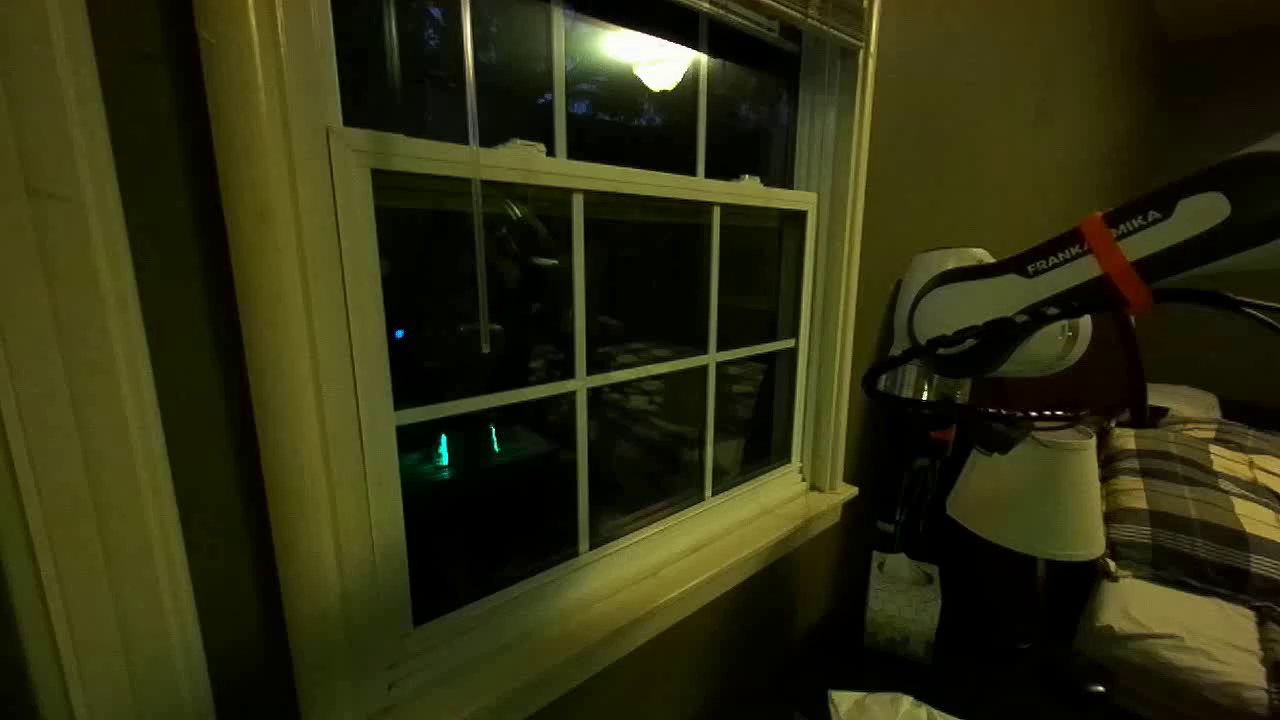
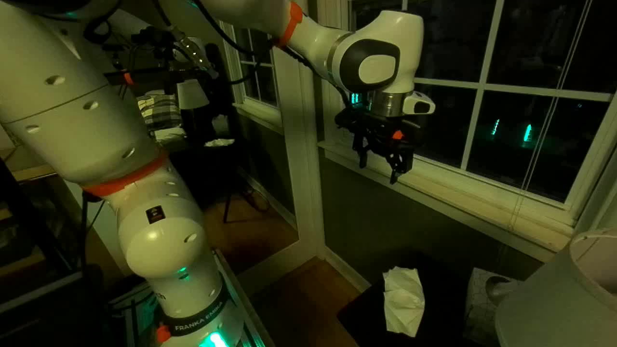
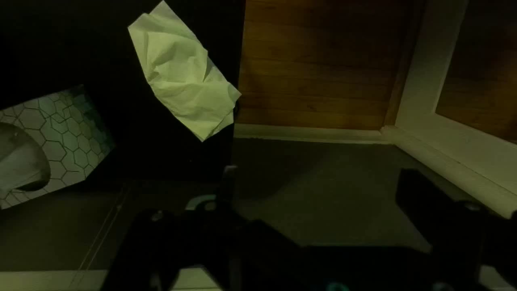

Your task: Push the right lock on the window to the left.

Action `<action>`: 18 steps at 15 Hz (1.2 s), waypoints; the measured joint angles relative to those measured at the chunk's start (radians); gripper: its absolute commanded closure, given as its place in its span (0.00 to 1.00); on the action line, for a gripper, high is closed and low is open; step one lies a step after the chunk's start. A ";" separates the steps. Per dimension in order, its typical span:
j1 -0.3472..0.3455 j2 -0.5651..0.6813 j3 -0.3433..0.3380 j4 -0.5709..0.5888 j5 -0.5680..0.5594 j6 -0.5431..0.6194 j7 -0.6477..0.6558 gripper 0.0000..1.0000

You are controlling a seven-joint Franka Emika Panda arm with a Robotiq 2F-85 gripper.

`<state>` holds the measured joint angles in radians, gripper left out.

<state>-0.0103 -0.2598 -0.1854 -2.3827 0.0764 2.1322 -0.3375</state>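
Observation:
The window point(image 1: 590, 380) has a white frame and dark panes. The right lock point(image 1: 748, 181) is a small pale piece on top of the middle rail; how its lever points is too small to tell. The left lock point(image 1: 524, 147) sits farther left on that rail. Both locks are out of view in the other pictures. My gripper point(image 2: 378, 173) points down in front of the window sill, well away from the right lock. Its black fingers are apart with nothing between them in the wrist view point(image 3: 319, 171). In the exterior view with the locks, the gripper is lost in shadow.
The sill point(image 2: 462, 197) juts out below the panes. A clear wand point(image 1: 480, 260) and blind cords point(image 2: 544, 125) hang before the glass. A mirror frame point(image 2: 303, 144) stands beside the window. A dark table holds a napkin point(image 3: 181, 72), a tissue box point(image 3: 60, 137) and a lamp point(image 2: 554, 299).

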 measured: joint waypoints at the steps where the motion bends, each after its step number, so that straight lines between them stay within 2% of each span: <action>1: 0.000 0.000 0.000 0.000 0.000 0.000 0.000 0.00; 10: 0.000 -0.003 0.009 0.011 0.005 0.010 -0.009 0.00; 15: 0.021 -0.070 0.037 0.153 0.044 0.015 -0.086 0.00; 18: 0.025 -0.127 0.026 0.269 0.058 -0.070 -0.175 0.00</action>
<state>0.0145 -0.3869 -0.1591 -2.1139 0.1341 2.0624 -0.5122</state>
